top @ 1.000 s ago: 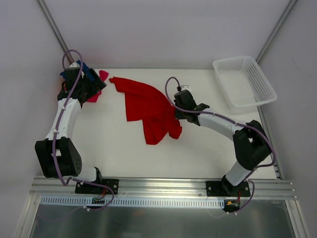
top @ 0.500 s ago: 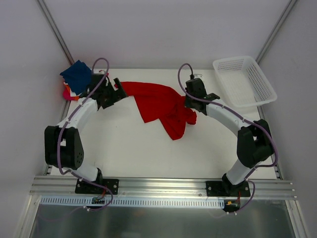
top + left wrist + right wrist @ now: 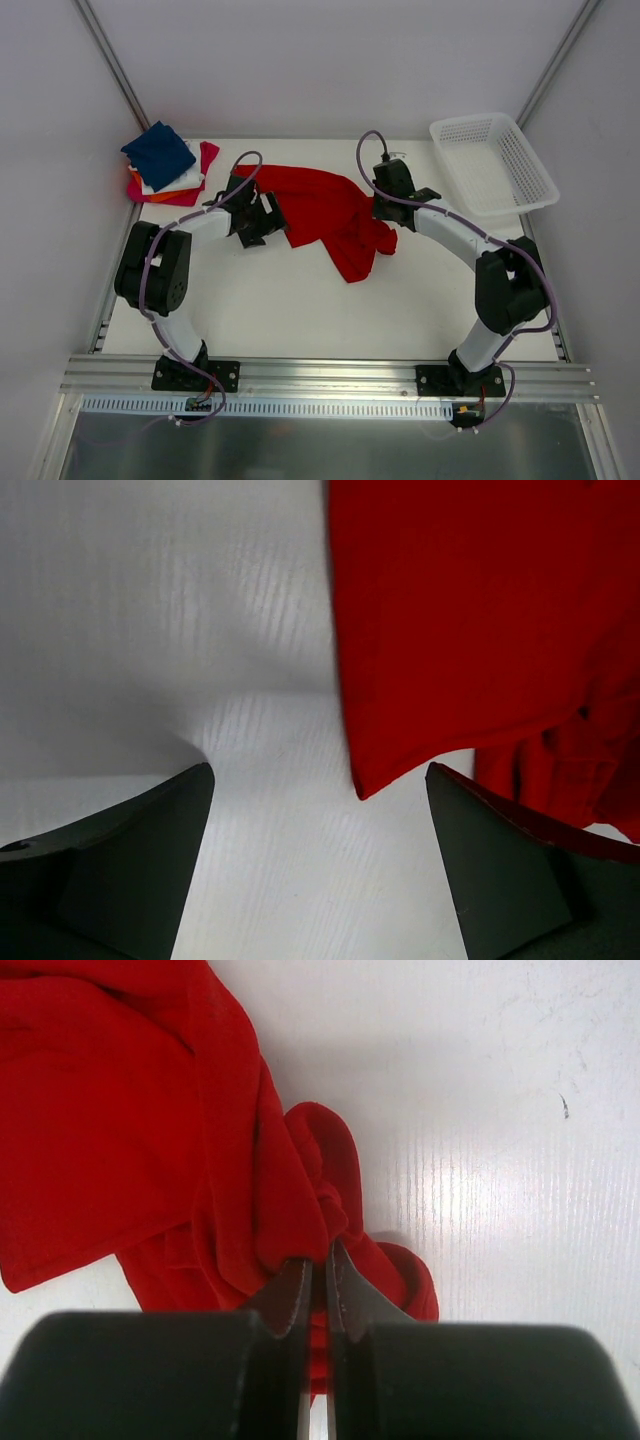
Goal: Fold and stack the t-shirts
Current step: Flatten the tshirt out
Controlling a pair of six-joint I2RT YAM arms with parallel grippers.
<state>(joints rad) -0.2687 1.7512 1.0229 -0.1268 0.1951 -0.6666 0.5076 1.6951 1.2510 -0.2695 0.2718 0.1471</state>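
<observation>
The large red t-shirt [image 3: 325, 215] lies crumpled on the white table at the centre back. My right gripper [image 3: 385, 212] is shut on a bunched fold of the red t-shirt [image 3: 300, 1210] at its right edge. My left gripper [image 3: 272, 222] is open and empty, low over the table at the shirt's left edge; a corner of the red shirt [image 3: 420, 680] lies between its fingers [image 3: 150, 860]. A stack of small folded tees, navy blue [image 3: 160, 153] on top of white, orange and magenta ones, sits at the back left corner.
A white plastic mesh basket [image 3: 492, 165] stands at the back right. Metal frame posts run up at both back corners. The table's near edge meets the aluminium rail [image 3: 320, 375] holding the arm bases.
My left arm swung from the folded stack at the back left over to the shirt's left edge. My right gripper pulled the shirt to the right, then held still.
</observation>
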